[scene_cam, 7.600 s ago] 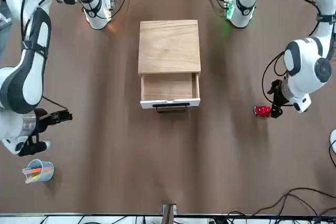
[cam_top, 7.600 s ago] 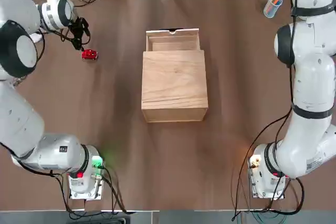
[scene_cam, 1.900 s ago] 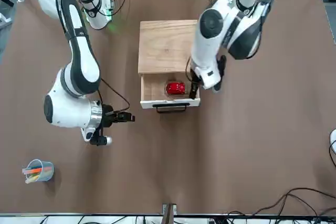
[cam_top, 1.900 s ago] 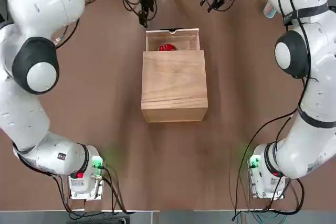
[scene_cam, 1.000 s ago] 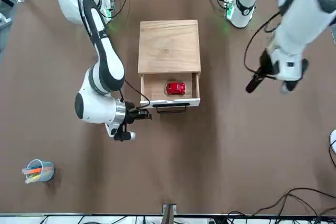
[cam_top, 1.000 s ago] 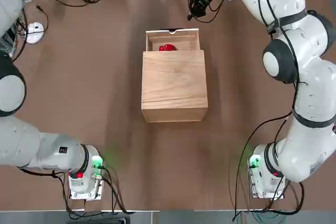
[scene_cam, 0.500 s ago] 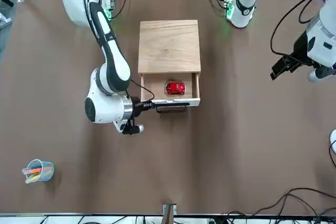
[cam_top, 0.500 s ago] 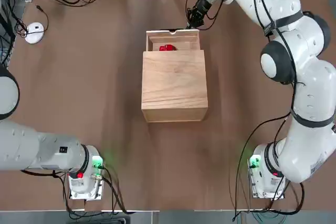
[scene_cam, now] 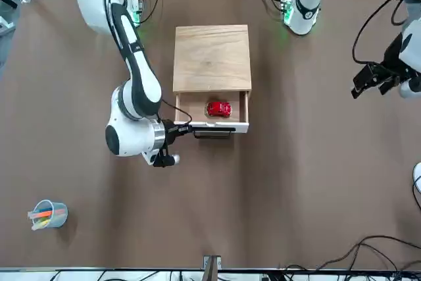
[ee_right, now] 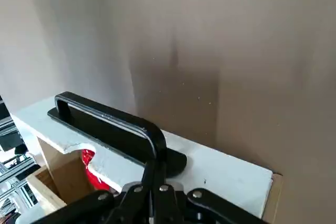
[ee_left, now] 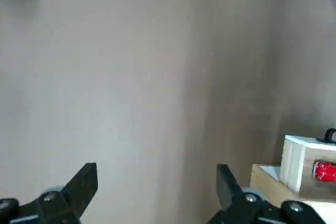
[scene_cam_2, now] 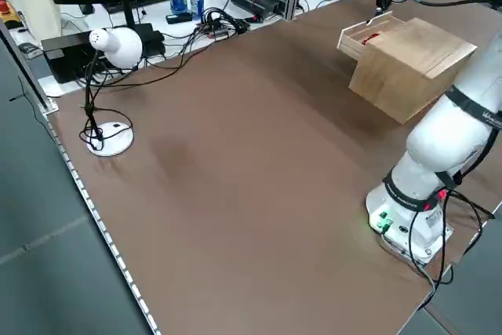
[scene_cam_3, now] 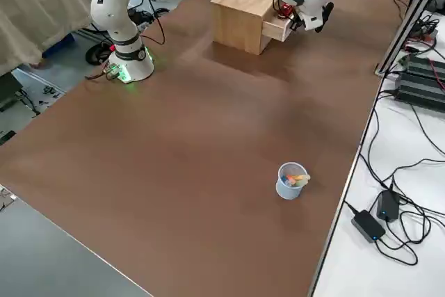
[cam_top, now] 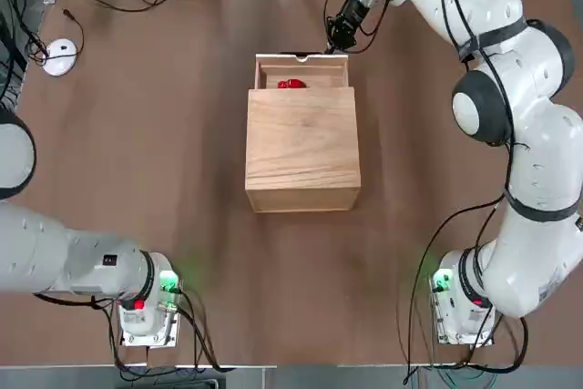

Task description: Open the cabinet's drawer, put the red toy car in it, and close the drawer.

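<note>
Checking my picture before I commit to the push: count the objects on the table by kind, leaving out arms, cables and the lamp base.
Cabinet with its drawer: 1
Toy car, inside the drawer: 1
Cup of markers: 1
Total: 3

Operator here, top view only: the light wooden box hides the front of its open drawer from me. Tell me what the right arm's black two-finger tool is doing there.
Observer: The right tool is shut, with its tips at one end of the black bar handle on the drawer's white front.
Operator: Report the left tool; it's outside my picture.
Observer: The left tool is open, its fingers well apart with nothing between them.
Operator: Name anything the right arm is hiding from me on the table.
Observer: A pale blue cup of coloured pens stands on the robot's right side, apart from the drawer.
</note>
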{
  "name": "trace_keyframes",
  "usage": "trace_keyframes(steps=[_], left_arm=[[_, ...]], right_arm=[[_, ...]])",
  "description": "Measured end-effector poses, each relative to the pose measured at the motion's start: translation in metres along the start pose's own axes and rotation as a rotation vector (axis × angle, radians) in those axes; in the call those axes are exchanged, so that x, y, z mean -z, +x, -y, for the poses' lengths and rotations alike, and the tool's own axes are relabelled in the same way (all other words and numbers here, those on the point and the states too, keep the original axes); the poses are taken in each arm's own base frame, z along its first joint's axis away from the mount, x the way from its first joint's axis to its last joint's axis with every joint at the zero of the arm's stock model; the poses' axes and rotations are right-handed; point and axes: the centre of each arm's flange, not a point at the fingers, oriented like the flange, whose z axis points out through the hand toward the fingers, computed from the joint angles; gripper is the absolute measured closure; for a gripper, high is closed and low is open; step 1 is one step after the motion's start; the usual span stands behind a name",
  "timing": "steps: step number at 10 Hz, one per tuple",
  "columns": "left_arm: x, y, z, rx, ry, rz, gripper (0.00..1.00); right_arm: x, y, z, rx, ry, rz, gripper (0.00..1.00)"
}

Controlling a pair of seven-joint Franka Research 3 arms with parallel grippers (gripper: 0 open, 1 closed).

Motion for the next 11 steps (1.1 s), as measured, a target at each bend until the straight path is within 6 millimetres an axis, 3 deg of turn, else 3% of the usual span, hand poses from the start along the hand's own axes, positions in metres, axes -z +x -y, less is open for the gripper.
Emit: trace_keyframes(steps=[11], left_arm=[[-0.016, -0.001, 0.003, -0.038, 0.01, 0.083, 0.0]], right_arm=[[-0.043, -0.045, 0.004, 0.013, -0.034, 0.365, 0.99]])
